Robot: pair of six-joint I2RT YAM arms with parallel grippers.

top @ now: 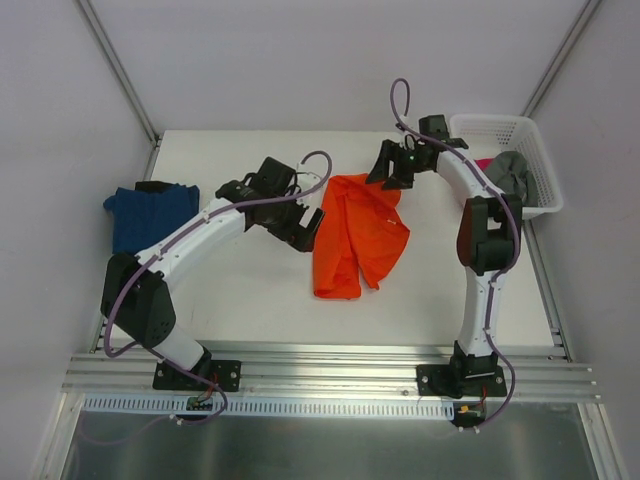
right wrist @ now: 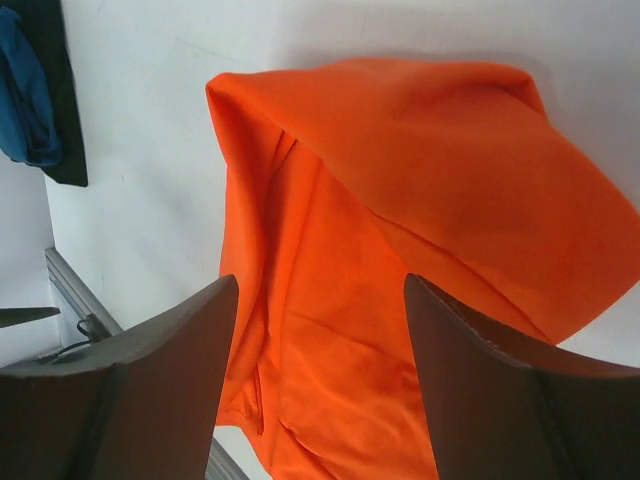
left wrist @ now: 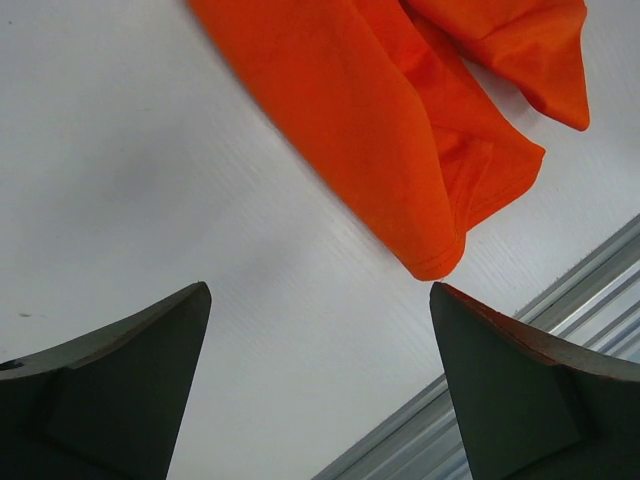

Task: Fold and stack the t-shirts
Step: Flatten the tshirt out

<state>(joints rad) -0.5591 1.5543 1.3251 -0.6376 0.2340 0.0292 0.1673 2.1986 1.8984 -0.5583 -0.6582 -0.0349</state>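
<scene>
A bright orange t-shirt (top: 358, 235) lies crumpled in the middle of the table; it also shows in the left wrist view (left wrist: 400, 120) and the right wrist view (right wrist: 400, 260). My left gripper (top: 308, 228) is open and empty just left of the shirt, above bare table (left wrist: 320, 290). My right gripper (top: 392, 178) is open and empty over the shirt's far edge (right wrist: 320, 285). A folded dark blue t-shirt (top: 148, 213) lies at the far left on a black one (top: 152, 186). Grey (top: 510, 172) and magenta (top: 483, 162) shirts sit in the basket.
The white lattice basket (top: 520, 130) stands at the back right corner. The table's near aluminium rail (top: 320, 362) runs along the front, also in the left wrist view (left wrist: 590, 290). White walls enclose the table on three sides.
</scene>
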